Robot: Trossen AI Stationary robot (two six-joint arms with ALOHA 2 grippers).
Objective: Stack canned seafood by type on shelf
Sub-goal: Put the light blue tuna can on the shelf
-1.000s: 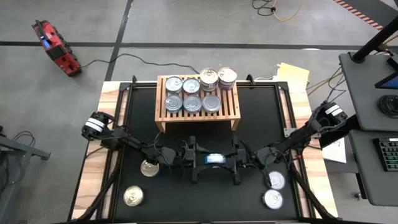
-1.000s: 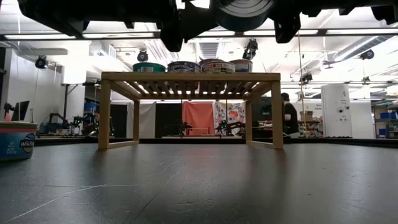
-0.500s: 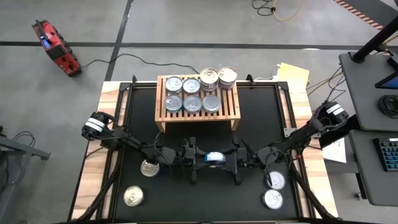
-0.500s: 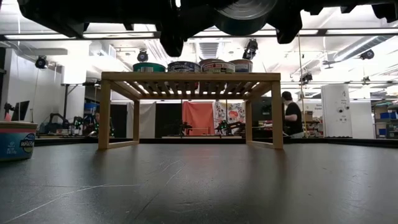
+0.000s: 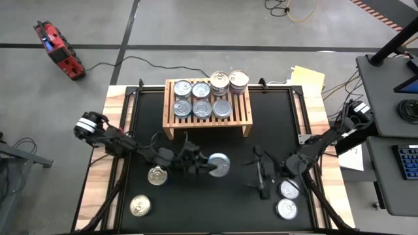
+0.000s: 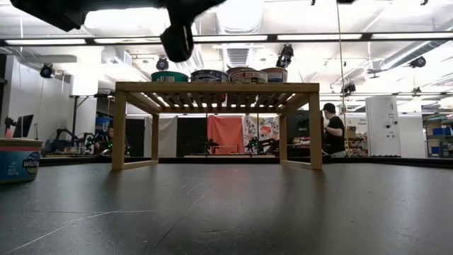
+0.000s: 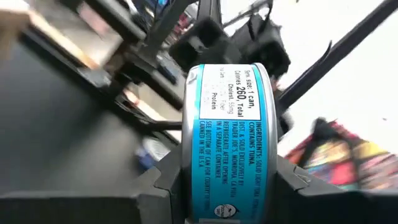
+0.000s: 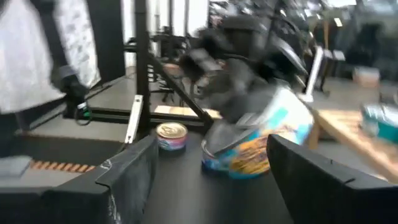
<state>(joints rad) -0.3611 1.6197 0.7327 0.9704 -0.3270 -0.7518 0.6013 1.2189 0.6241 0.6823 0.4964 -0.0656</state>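
My left gripper (image 5: 209, 164) is shut on a tuna can with a blue side label (image 7: 227, 137), in the air over the middle of the black mat. The can's silver lid (image 5: 219, 164) shows from above. My right gripper (image 5: 261, 175) is open and empty, to the right of the can and apart from it. The light-wood shelf (image 5: 243, 108) stands on its legs at the far middle. Several cans (image 5: 201, 98) sit on its slatted top in two rows. Its far right cans (image 5: 229, 81) stand higher. The shelf also shows in the low view (image 6: 212, 88). My left gripper pinches the can between its two fingers (image 7: 163, 183), one on each flat end (image 7: 189, 186). The labelled side wall faces the wrist camera. The fingers come from the table's left. The can is lifted clear of the mat and tilted.
Two loose cans (image 5: 157, 175) (image 5: 139, 205) lie on the mat at the near left; one shows in the low view (image 6: 18, 161). Two more (image 5: 289, 189) (image 5: 285, 209) lie at the near right, close to my right gripper. A person stands in the room behind (image 6: 333, 131).
Both grippers were together at the can over the mat's middle. My right gripper has drawn away from it toward the table's right and near edges. My left gripper keeps the can, has moved slightly left and has turned, so the lid now shows from above.
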